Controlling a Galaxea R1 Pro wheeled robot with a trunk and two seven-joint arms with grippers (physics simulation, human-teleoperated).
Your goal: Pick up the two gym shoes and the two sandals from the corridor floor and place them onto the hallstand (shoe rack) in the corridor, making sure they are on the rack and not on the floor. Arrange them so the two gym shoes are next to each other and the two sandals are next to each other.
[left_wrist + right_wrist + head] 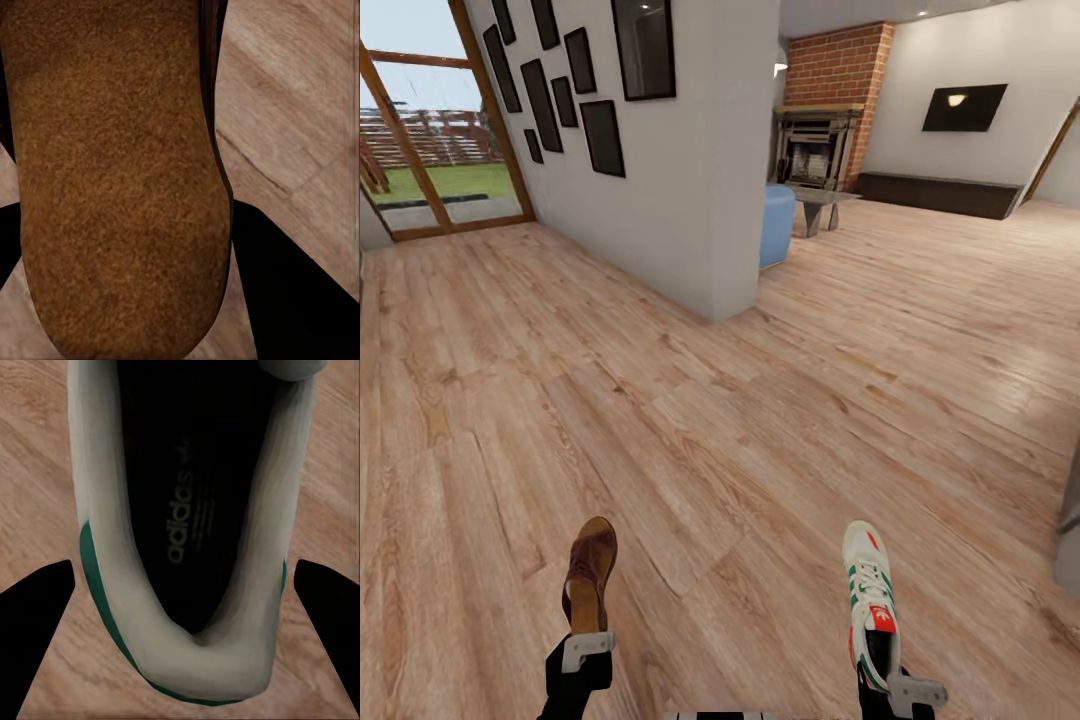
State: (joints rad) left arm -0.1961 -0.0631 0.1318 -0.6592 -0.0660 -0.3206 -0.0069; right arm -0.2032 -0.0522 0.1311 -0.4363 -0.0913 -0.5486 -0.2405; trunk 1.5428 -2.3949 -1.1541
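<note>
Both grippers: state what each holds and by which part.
The left gripper holds a sandal by its heel end. The right gripper holds a gym shoe by its heel end. Both are carried above the corridor floor.

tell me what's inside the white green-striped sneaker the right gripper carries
Inside the white green-striped sneaker a dark insole bears a pale adidas logo. The toe end is hidden by the red tongue. Wood-plank floor lies beneath.
</note>
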